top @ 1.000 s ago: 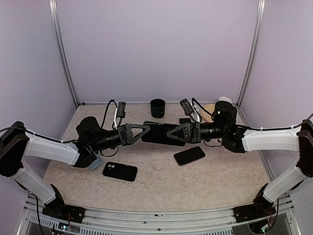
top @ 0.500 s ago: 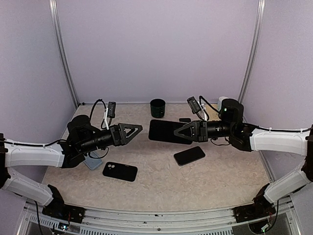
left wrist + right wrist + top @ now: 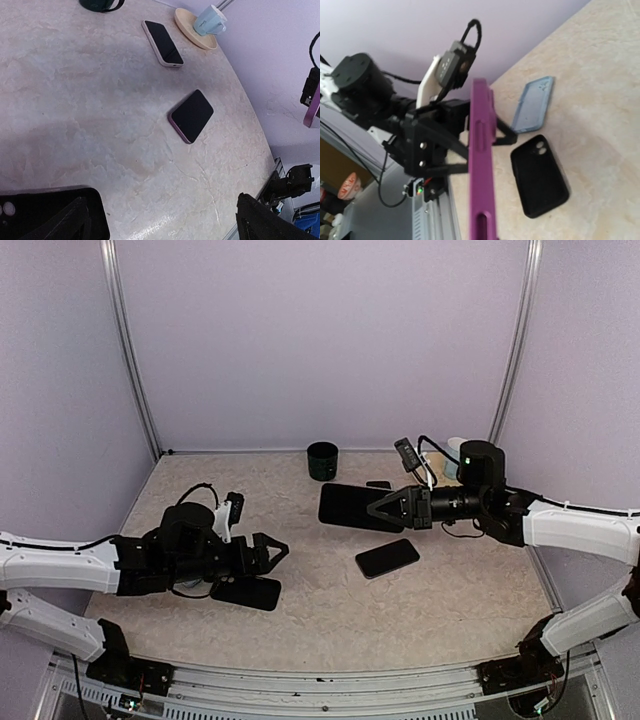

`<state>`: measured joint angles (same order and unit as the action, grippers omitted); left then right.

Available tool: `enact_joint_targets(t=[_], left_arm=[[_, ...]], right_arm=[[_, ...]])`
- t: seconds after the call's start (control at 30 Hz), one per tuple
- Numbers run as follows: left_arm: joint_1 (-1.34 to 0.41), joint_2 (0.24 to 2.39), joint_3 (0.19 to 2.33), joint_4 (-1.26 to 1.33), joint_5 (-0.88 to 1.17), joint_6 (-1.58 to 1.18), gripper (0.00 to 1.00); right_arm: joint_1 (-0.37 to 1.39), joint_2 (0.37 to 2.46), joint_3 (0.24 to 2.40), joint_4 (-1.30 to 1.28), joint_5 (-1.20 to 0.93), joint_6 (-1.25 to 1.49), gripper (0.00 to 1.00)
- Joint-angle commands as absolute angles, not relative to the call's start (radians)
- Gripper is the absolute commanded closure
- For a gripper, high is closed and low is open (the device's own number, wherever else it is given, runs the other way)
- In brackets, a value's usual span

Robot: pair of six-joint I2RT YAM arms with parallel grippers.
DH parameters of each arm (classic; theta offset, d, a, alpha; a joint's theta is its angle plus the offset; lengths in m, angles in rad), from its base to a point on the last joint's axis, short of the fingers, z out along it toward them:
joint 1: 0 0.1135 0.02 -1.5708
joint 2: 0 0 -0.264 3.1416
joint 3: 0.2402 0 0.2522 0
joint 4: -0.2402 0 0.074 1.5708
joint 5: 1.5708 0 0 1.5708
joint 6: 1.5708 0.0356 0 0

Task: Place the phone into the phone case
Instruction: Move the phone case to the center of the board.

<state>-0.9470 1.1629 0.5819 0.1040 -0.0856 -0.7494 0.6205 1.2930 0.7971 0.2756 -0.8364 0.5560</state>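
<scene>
Left fingers [image 3: 267, 222] released, spread over black phone case [image 3: 247, 591], near-left counter [image 3: 330, 625]. Right fingers [image 3: 395, 508] clenched on purple phone [image 3: 345, 505], midair.

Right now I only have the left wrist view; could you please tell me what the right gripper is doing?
Observer: The right gripper is shut on a purple phone, holding it on edge above the table.
Operator: Thank you. I see only a corner of a black case; how does it lie?
Observer: The black phone case lies flat by the open left gripper, with its camera cutout at its left end in the top view.
Operator: Is there any other case nearby?
Observer: Yes, a light blue phone case lies close to the black one, not touching it.
</scene>
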Motion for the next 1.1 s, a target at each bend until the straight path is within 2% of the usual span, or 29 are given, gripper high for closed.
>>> enact_joint_targets(t=[0.0, 0.2, 0.5, 0.7, 0.77, 0.97, 1.07], left_arm=[[-1.012, 1.243, 0.644, -0.033, -0.202, -0.835, 0.01], [-1.087, 1.41, 0.727, -0.137, -0.334, -0.833, 0.06], [-1.102, 1.542, 0.771, -0.132, -0.34, -0.84, 0.25], [-1.109, 1.644, 0.812, -0.147, -0.351, -0.827, 0.33], [-1.109, 1.667, 0.816, -0.149, -0.361, -0.825, 0.4], [-1.109, 1.707, 0.829, -0.149, -0.391, -0.824, 0.42], [-1.109, 1.722, 0.838, -0.148, -0.41, -0.821, 0.47]], right_arm=[[0.608, 1.26, 0.816, 0.264, -0.818, 0.516, 1.0], [0.602, 1.244, 0.81, 0.255, -0.824, 0.508, 1.0], [0.597, 1.218, 0.804, 0.24, -0.828, 0.494, 1.0], [0.593, 1.212, 0.813, 0.237, -0.839, 0.489, 1.0], [0.593, 1.212, 0.816, 0.236, -0.843, 0.486, 1.0], [0.594, 1.217, 0.818, 0.237, -0.853, 0.483, 1.0], [0.594, 1.229, 0.82, 0.241, -0.859, 0.485, 1.0]])
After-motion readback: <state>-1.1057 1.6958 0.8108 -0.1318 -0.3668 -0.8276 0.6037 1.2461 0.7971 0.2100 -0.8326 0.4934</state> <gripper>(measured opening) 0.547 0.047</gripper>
